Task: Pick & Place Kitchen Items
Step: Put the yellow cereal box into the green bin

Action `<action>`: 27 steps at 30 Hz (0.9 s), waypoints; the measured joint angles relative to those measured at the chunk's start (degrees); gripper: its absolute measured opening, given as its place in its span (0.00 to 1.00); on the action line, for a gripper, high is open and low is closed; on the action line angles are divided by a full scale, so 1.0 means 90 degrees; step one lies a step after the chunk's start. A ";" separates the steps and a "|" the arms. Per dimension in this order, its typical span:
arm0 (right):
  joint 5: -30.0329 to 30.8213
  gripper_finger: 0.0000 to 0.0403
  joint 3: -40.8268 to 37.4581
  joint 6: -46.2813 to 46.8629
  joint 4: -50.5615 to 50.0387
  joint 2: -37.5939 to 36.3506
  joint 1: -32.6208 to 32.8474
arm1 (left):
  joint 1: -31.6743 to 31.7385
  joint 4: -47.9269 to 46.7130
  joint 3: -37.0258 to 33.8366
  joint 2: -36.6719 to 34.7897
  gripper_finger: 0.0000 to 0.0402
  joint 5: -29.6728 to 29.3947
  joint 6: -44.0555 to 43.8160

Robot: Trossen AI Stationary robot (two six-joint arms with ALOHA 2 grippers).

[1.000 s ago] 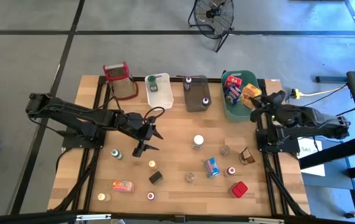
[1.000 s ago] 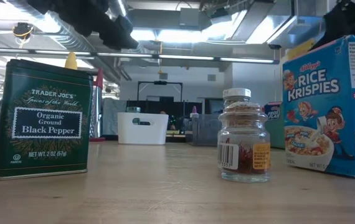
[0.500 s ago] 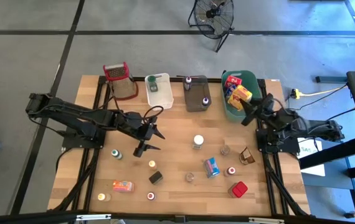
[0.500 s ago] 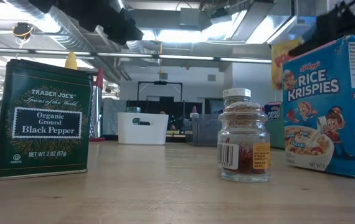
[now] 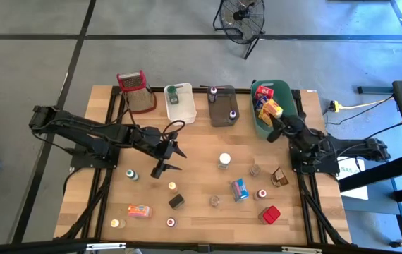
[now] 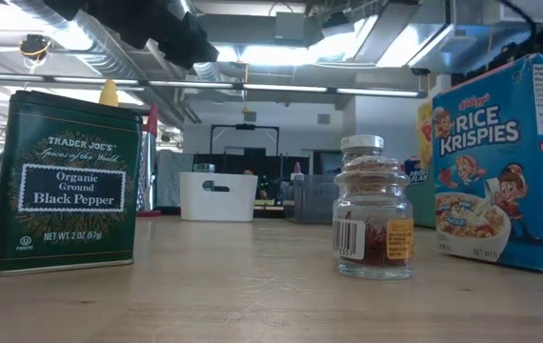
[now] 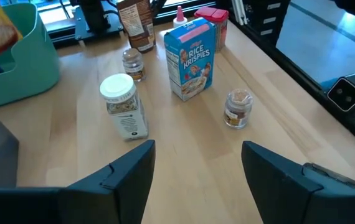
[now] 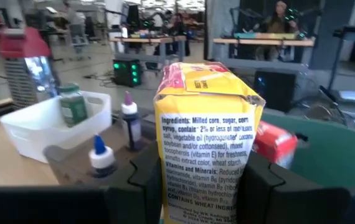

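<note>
Along table (image 5: 201,159) far edge at 12: red-topped grater (image 5: 135,90), white tub (image 5: 180,102) with green-capped jar (image 8: 73,104), grey tub (image 5: 222,106) with two small bottles, green tub (image 5: 257,120) holding red box (image 8: 276,143)

Scattered mid-table: white-capped spice jar (image 5: 224,160), Rice Krispies box (image 5: 239,188), small glass jar (image 7: 238,107), brown box (image 5: 279,176), red box at 5 o'clock (image 5: 270,214), black pepper tin (image 6: 66,181) close to low camera, orange tin (image 5: 139,211) at 7, more small bottles near front edge

Nothing between left hand and white-capped spice jar, just bare wood

Right hand (image 5: 277,121) over green tub's near rim at 2 o'clock, fingers (image 8: 146,180) clamped on both sides of yellow cereal box (image 8: 207,130), box upright and lifted above tub

Left hand (image 5: 171,159) at 9 o'clock of table centre, hovering above wood, fingers (image 7: 131,174) partly open, holding nothing, touching nothing
</note>
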 joint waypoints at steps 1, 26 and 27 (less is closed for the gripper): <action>0.0010 0.35 -0.0084 0.0054 0.0063 0.0001 -0.0079 | 0.0000 0.0000 0.0002 0.0000 0.58 0.0002 0.0036; -0.1206 0.35 -0.0251 0.0414 0.0937 0.1432 -0.1722 | 0.0000 0.0000 0.0000 0.0000 0.58 0.0002 0.0159; -0.1311 0.35 -0.0251 0.0383 0.1014 0.1490 -0.1788 | 0.0000 0.0002 0.0002 0.0000 0.58 0.0002 0.0160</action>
